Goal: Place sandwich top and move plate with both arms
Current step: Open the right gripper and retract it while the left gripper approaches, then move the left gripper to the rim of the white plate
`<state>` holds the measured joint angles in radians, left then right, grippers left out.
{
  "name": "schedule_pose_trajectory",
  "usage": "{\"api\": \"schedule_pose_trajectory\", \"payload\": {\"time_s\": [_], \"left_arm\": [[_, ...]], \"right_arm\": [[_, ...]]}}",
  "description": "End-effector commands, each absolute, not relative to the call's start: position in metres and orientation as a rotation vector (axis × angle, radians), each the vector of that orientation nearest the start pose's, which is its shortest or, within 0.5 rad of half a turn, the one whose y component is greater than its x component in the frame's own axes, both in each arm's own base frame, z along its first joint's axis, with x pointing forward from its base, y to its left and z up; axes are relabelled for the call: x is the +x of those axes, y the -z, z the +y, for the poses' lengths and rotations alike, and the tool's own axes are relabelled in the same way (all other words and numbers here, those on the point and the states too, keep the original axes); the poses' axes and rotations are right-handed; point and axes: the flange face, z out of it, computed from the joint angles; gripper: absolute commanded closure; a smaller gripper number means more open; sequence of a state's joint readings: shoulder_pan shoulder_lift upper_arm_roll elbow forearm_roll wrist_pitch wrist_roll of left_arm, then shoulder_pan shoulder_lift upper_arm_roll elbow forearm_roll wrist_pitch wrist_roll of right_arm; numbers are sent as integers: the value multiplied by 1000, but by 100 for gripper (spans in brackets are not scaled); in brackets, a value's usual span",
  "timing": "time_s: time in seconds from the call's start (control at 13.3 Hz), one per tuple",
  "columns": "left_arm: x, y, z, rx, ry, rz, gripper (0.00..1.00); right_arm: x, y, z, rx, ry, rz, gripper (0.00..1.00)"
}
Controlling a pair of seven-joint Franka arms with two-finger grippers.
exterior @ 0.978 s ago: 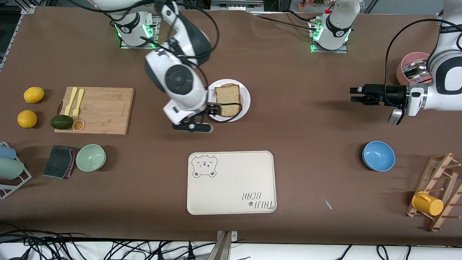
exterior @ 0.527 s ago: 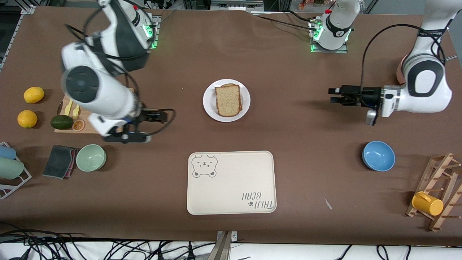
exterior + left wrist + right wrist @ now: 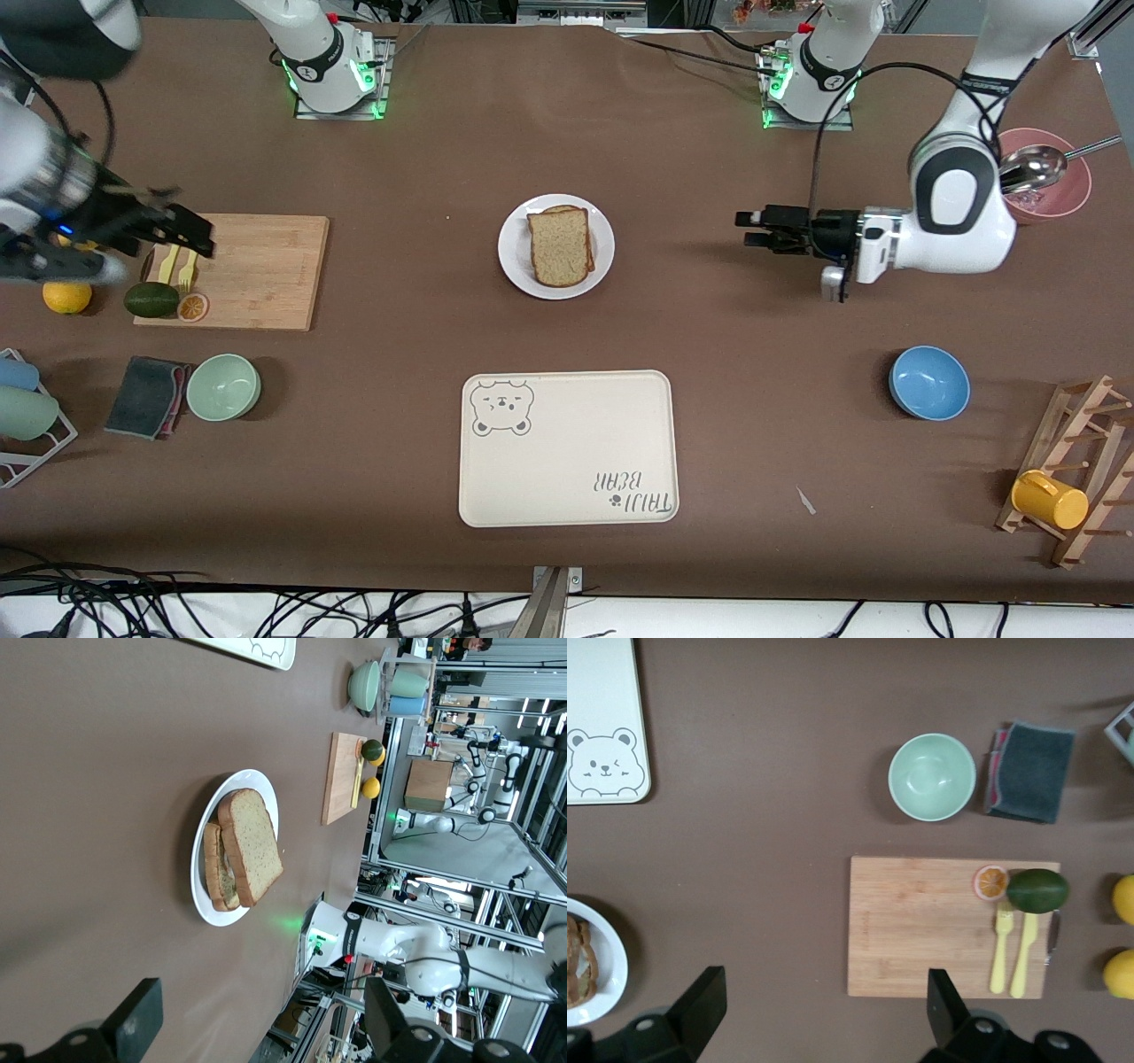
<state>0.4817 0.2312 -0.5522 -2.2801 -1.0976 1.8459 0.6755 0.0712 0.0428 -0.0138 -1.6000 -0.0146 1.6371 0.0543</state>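
White plate (image 3: pixel 512 252) is sitting mid-table, farther from the front camera than the cream bear tray (image 3: pixel 567 447), well apart from it. The sandwich top (image 3: pixel 561 246) is lying flat on the stack on that plate; in the left wrist view (image 3: pixel 252 843) it is resting slightly offset over the lower slice (image 3: pixel 213 866), with some filling showing between them.

Left gripper (image 3: pixel 749 229) is hovering over bare brown table toward the left arm's end, well apart from the plate, fingers pointing toward it. Jaws are standing fully spread, holding nothing; both fingers (image 3: pixel 137 1023) are framing the plate in the left wrist view.

Right gripper (image 3: pixel 190 235) is hanging over the wooden cutting board (image 3: pixel 257 266) at the right arm's end, above the yellow fork and knife (image 3: pixel 177 259). Jaws are also standing wide apart, empty; the right wrist view is showing both fingers (image 3: pixel 700 1005) with only table and board between them.

Avocado (image 3: pixel 151 299) and orange slice (image 3: pixel 192 307) are sitting on the board's corner nearest the front camera. Lemon (image 3: pixel 66 297) is lying just beside the board. Green bowl (image 3: pixel 223 386) and dark cloth (image 3: pixel 146 395) are sitting side by side, nearer the camera than the board. Blue bowl (image 3: pixel 928 382) is sitting toward the left arm's end, pink bowl with a metal ladle (image 3: pixel 1045 173) farther from the camera than it.
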Motion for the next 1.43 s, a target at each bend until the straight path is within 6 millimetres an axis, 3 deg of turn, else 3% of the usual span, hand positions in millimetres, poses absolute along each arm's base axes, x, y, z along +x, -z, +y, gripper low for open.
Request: {"api": "schedule_pose_trajectory", "payload": {"time_s": [0.0, 0.23, 0.3, 0.53, 0.75, 0.83, 0.98, 1.05, 1.35], "left_arm": [[460, -246, -115, 1931, 240, -67, 0], [453, -232, -117, 1906, 247, -60, 0], [450, -225, -119, 1916, 241, -55, 0], [430, -199, -139, 1910, 237, -70, 0], [426, -182, -156, 1924, 194, -100, 0], [424, -177, -162, 1907, 162, -108, 0], [418, -159, -179, 1916, 103, -101, 0], [413, -155, -197, 1932, 90, -80, 0], [396, -151, -237, 1973, 70, 15, 0]], "right_arm": [[541, -620, -10, -3079, 15, 56, 0], [529, -650, -58, -3019, 28, 173, 0], [532, -645, -63, -3024, 19, 147, 0], [542, -620, -76, -3084, -20, -141, 0], [537, -601, -86, -3087, -91, -54, 0], [537, -599, -86, -3086, -101, -35, 0], [540, -601, -58, -3097, -85, -61, 0], [540, -603, -50, -3100, -82, -16, 0], [539, -605, -47, -3109, -91, -26, 0]]}}
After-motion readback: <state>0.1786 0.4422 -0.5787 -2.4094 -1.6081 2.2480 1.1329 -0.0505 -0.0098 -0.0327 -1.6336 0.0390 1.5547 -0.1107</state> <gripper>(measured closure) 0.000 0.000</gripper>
